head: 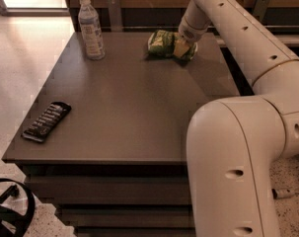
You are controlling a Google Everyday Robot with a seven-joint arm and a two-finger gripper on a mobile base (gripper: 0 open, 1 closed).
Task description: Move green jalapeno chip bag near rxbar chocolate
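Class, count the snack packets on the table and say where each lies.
2. The green jalapeno chip bag lies at the far edge of the table, with the gripper at its right end; the rxbar chocolate near the front left corner. None looks hidden.
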